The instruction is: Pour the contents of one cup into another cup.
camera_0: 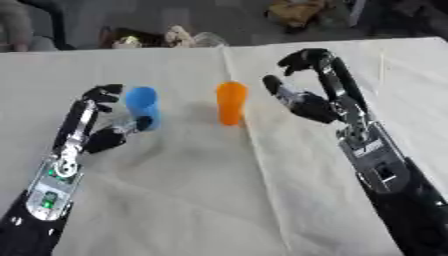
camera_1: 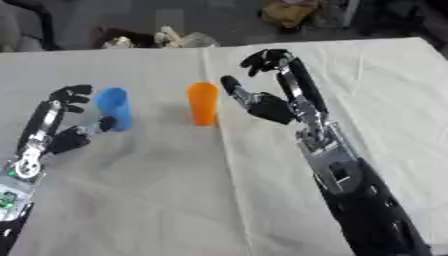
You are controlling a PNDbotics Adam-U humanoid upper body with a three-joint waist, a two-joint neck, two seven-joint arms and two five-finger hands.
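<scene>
In the left eye view a blue cup stands upright on the cloth-covered table, left of centre, and an orange cup stands upright a little to its right, the two apart with bare cloth between them. The left hand sits at the blue cup: its fingers curl beside the cup's upper left and its thumb lies against the lower front, but it is still open, not closed round the cup, and the cup is not yet lifted. The right hand is just right of the orange cup, half open with the thumb pointing toward the cup and the fingers arched above and behind; it holds nothing and does not touch the cup. In the right eye view the same layout shows from a slightly shifted angle: the gap between the right thumb and the orange cup is plain, and the left thumb reads as touching the blue cup's base. What is inside either cup cannot be seen. The step in hand appears to be the left hand taking hold of the blue cup before the pour. To do it well, the left hand should close on the blue cup at mid-height without nudging it over, then keep it upright until its rim is above the other.
</scene>
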